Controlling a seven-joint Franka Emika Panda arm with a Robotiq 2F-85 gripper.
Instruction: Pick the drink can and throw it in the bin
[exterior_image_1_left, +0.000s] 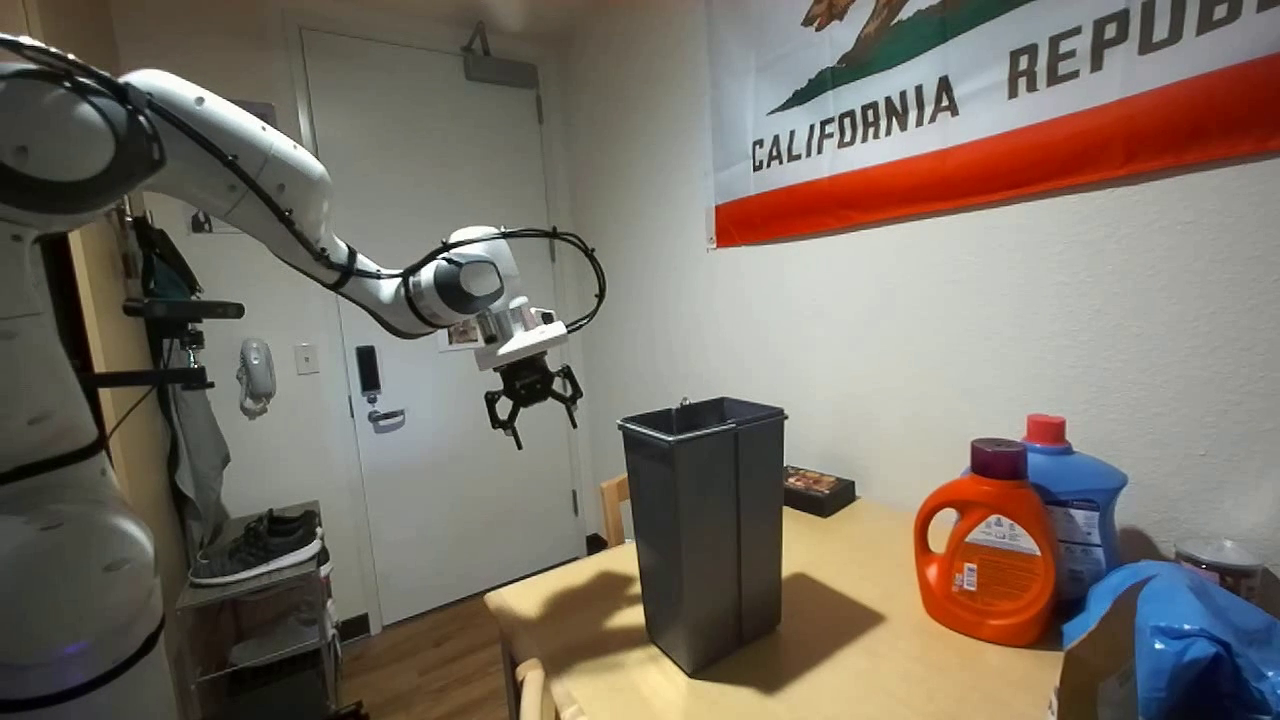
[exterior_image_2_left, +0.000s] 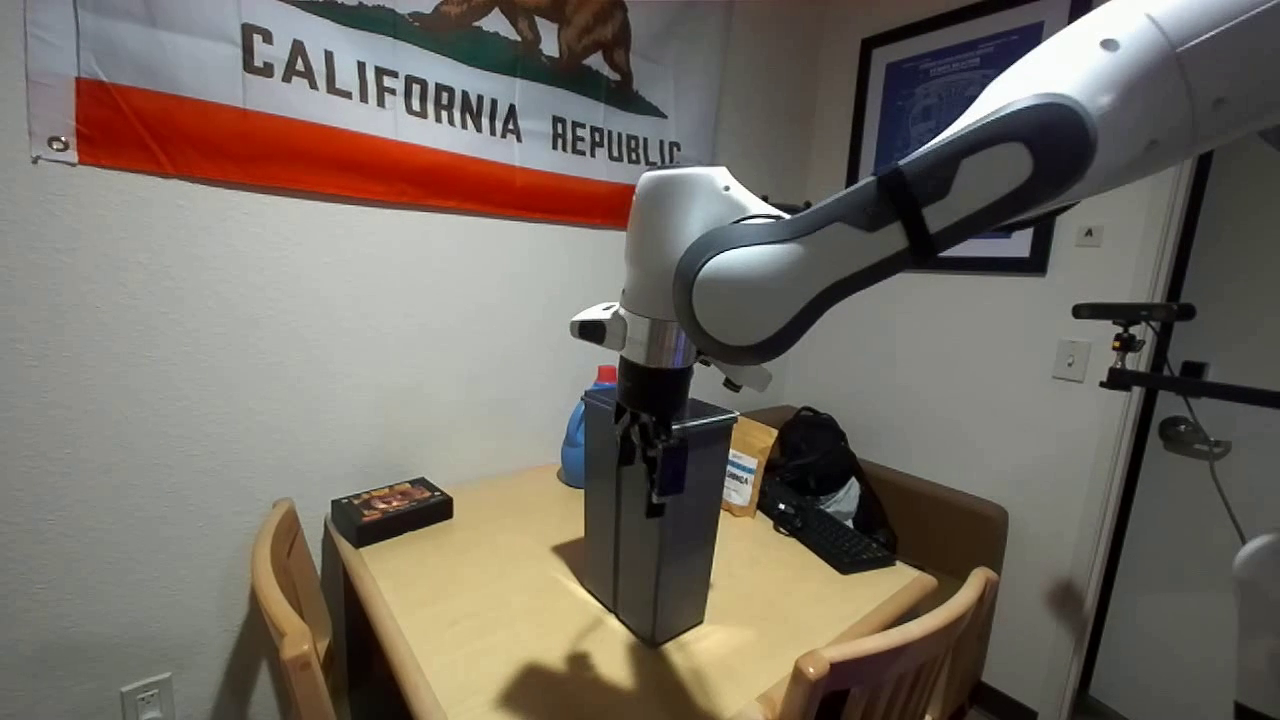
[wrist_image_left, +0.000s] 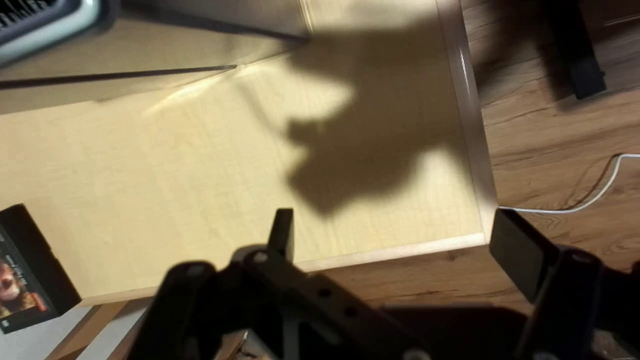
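While wide apart, fingers (wrist_image_left: 521, 254) near the bin (exterior_image_1_left: 690, 550) (wrist view alone: white cord (wrist_image_left: 562, 211))

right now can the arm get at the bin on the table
Probably yes: in an exterior view the tool hangs open beside the bin, and no obstacle shows between them. A sideways move might suffice, though depth is hard to judge.

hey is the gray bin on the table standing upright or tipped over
Upright: in both exterior views the dark gray bin stands with its base on the table, rimmed end up.
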